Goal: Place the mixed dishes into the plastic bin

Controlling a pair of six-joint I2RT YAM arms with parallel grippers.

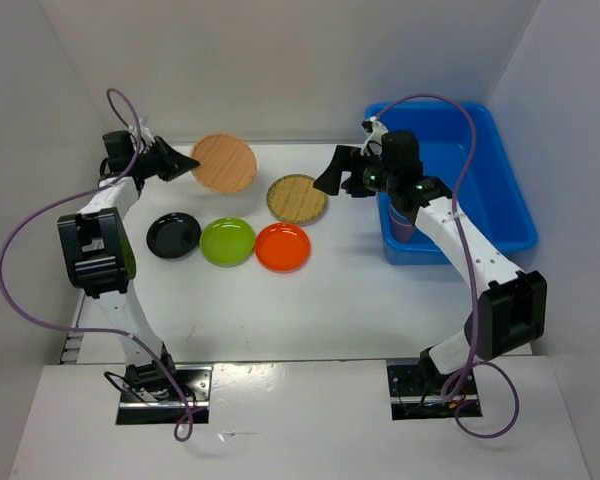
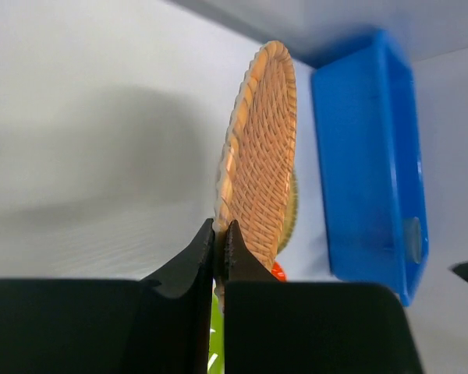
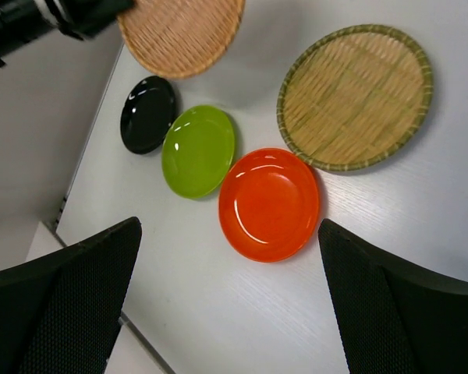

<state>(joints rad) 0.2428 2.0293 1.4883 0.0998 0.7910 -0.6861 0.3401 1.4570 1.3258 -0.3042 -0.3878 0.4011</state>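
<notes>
My left gripper (image 1: 185, 163) is shut on the rim of a tan woven plate (image 1: 225, 162) and holds it lifted above the table; the left wrist view shows the plate (image 2: 261, 148) edge-on between my closed fingers. My right gripper (image 1: 332, 177) is open and empty, hovering next to the blue bin (image 1: 500, 175). On the table lie a second, greener woven plate (image 1: 297, 198), a black plate (image 1: 173, 235), a lime green plate (image 1: 227, 241) and an orange plate (image 1: 282, 246). A pink cup (image 1: 402, 229) stands inside the bin's near left corner. The blue cup is hidden.
White walls enclose the table at the back and both sides. The bin (image 2: 370, 156) stands at the far right. In the right wrist view the orange plate (image 3: 269, 204), lime plate (image 3: 198, 150), black plate (image 3: 147, 114) and woven plate (image 3: 355, 97) lie below my fingers.
</notes>
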